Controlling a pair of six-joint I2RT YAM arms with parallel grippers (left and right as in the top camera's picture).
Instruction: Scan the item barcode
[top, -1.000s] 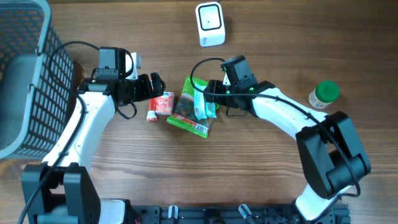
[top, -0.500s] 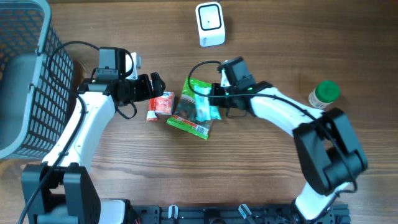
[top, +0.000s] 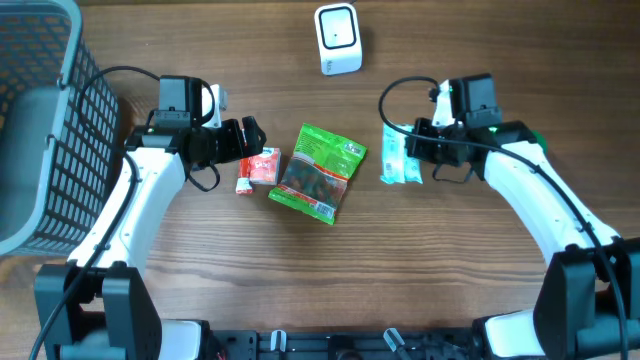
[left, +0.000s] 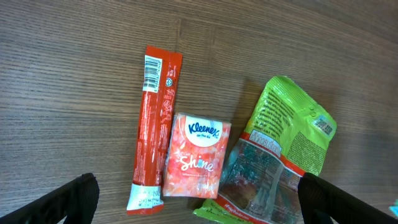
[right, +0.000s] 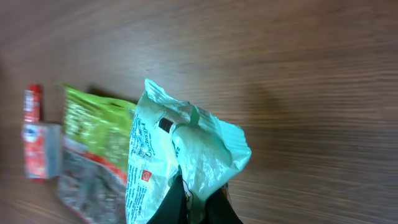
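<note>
Overhead: R gripper (top: 421, 157) now right of centre, jaws pinched narrow on the mint packet (top: 399, 162), which hangs off its left side. A sec ago this packet lay on the pile at centre with the gripper over it. Now it's lifted out and carried to the right, well apart from the pile. Means pick is done and the item is singled out. Barcode not yet shown to the white scanner (top: 338, 38), top centre, up and left of the packet and well apart. Left on the table at centre: green snack bag (top: 322, 170), tissue pack (top: 266, 166), red stick (top: 244, 175). L gripper (top: 252, 138) left of centre, unmoved, jaws wide, nothing in them. Basket (top: 40, 120) at far left edge.

L wrist: fingers (left: 71, 200) at the bottom corners, spread full, empty. Red stick, tissue pack and snack bag below them, lying flat. Mint packet gone from the pile.

R wrist: fingertips (right: 217, 211) at bottom centre, clamped on the packet's crimped end. Packet fills mid-frame, crumpled, print visible, barcode can't be made out. Wood behind it blurred, so arm prob. in motion.

Judgement: next is letting the packet go onto the table, right of the pile. Crumpling may hide the code.
</note>
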